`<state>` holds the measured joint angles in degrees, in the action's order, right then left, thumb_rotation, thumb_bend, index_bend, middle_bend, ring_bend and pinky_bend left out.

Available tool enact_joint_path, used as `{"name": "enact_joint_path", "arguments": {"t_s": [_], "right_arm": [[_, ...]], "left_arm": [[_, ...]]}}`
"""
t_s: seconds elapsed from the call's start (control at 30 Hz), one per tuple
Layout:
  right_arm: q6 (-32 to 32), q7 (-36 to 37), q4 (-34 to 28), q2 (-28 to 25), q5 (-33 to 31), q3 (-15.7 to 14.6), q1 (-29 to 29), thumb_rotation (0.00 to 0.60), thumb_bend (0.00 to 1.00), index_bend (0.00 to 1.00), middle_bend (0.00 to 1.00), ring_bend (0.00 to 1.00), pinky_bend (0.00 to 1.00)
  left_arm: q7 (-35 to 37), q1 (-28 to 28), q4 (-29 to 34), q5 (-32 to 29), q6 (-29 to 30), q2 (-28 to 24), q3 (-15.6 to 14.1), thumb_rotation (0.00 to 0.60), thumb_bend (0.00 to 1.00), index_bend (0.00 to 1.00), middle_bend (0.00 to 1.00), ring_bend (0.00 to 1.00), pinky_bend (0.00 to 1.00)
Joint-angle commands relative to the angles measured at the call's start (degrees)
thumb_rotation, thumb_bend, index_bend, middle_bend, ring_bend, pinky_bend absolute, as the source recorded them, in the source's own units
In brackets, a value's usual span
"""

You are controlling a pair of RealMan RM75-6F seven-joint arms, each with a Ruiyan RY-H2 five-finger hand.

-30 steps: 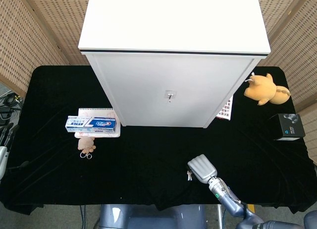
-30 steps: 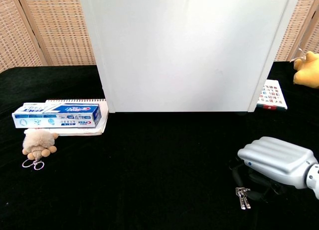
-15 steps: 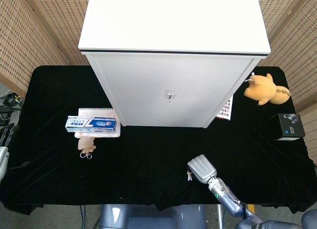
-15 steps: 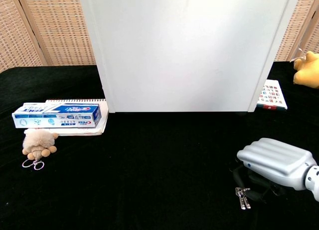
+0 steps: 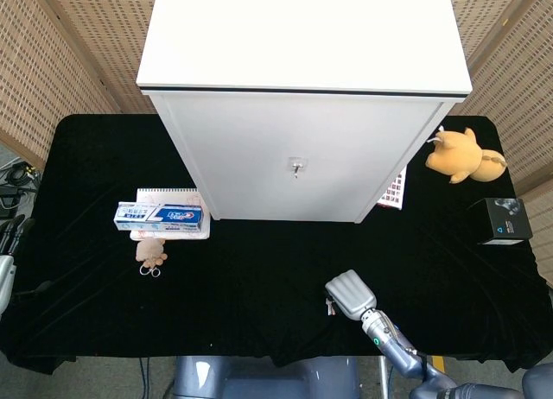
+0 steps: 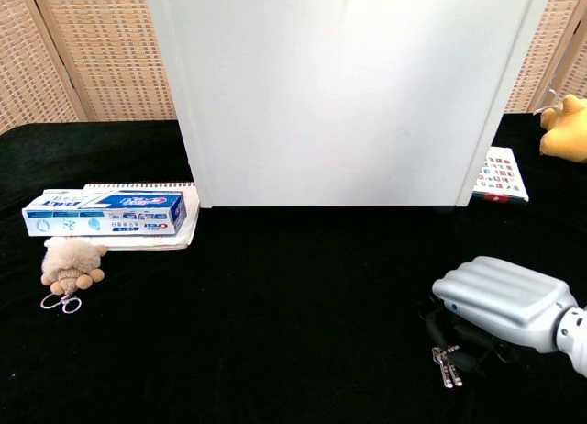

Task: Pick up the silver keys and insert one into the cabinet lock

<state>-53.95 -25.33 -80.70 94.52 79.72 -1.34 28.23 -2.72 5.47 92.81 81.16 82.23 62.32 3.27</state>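
1. Hovering palm-down, right hand (image 6: 500, 302) sits low over the black table (image 6: 275, 305); fingers curl underneath, grip unclear — cannot tell if closed.
2. Silver keys (image 6: 446, 362) lie on cloth just under its left fingertip edge, probably the grab target.
3. Cabinet lock (image 5: 295, 167) is well ahead, on white cabinet (image 5: 294, 148).
4. Left hand at far left table edge.

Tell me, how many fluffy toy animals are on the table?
2. A small beige plush lies left, just in front of the toothpaste box. An orange plush sits far right beside the cabinet. Others could hide behind it.
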Motion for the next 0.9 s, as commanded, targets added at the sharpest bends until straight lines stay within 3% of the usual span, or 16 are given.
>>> {"name": "enact_joint_path", "arguments": {"t_s": [0.03,0.9], "right_arm": [[0.0,-0.1,0.2,0.1,-0.2,0.0,0.1,0.600,0.56,0.60,0.91,0.84,1.00],[-0.8,0.9,0.0,0.1,0.6,-0.4,0.5,0.600,0.66,0.66,0.92,0.84,1.00]], "left_arm": [[0.0,0.0,0.0,0.0,0.0,0.0,0.0,0.600,0.00,0.00,0.00,0.00,0.00],[0.2,0.1,-0.1,0.0,-0.1,-0.1,0.0,0.600,0.00,0.00,0.00,0.00,0.00]]}}
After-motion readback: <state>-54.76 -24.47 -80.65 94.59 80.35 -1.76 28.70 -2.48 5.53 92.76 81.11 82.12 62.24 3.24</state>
